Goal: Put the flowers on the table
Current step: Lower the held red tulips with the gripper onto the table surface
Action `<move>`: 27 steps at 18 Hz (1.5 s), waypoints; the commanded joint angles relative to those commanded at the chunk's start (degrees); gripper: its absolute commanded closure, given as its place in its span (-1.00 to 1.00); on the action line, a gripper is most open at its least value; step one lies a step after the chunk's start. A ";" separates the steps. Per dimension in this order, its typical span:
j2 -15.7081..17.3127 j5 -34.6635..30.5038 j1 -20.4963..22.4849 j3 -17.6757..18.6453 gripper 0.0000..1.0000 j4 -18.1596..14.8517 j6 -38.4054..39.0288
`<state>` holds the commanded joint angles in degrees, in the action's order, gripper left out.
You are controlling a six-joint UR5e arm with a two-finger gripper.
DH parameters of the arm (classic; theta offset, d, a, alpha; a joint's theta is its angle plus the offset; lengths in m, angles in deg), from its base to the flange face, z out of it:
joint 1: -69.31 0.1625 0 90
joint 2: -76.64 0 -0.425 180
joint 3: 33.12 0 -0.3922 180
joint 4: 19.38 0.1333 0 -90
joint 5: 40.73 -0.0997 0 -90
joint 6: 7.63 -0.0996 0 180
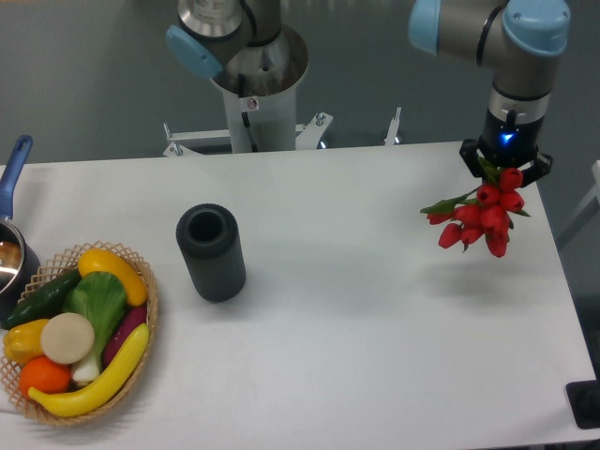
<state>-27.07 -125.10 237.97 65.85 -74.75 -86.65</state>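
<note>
The flowers, a small bunch of red tulips with green leaves, hang from my gripper above the right side of the white table. The blooms point down and to the left, and a faint shadow lies on the tabletop below them. The gripper is shut on the stems, which are mostly hidden between the fingers. The bunch does not touch the table.
A dark cylinder stands upright left of centre. A wicker basket with toy vegetables sits at the front left corner. A blue-handled pot is at the left edge. The arm's base stands behind the table.
</note>
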 joint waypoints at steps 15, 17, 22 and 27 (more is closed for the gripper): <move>-3.16 -3.43 -4.65 0.09 0.94 0.18 0.62; -3.43 -3.25 -5.10 0.18 0.93 0.00 0.79; -4.57 -2.73 -7.03 0.97 0.90 -0.09 1.49; -6.85 1.40 -9.14 0.97 0.85 -0.09 4.57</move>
<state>-33.92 -123.70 228.84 66.82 -74.84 -82.08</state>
